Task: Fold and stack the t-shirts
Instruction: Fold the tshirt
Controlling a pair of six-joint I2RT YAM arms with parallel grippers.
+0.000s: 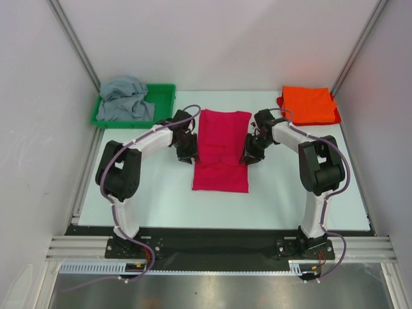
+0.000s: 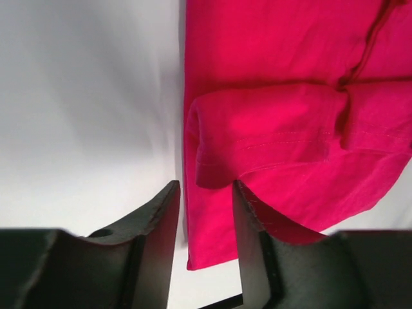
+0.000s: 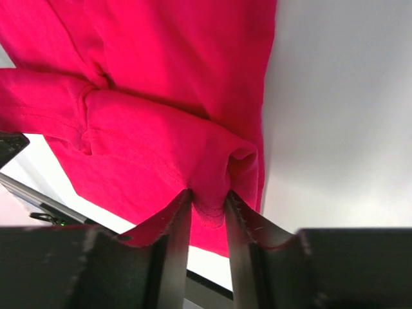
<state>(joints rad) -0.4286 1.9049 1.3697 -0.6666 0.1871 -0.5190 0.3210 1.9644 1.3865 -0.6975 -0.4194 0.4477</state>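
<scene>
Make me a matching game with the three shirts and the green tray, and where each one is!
Things:
1. grey t-shirt
2. orange t-shirt
3. crimson-pink t-shirt
4. green tray

Places:
A. lying flat in the middle of the table
B. sitting at the far left corner
C. crumpled inside the tray
D. folded at the far right corner

Right pairs: 1-C, 2-D, 3-A, 4-B.
</scene>
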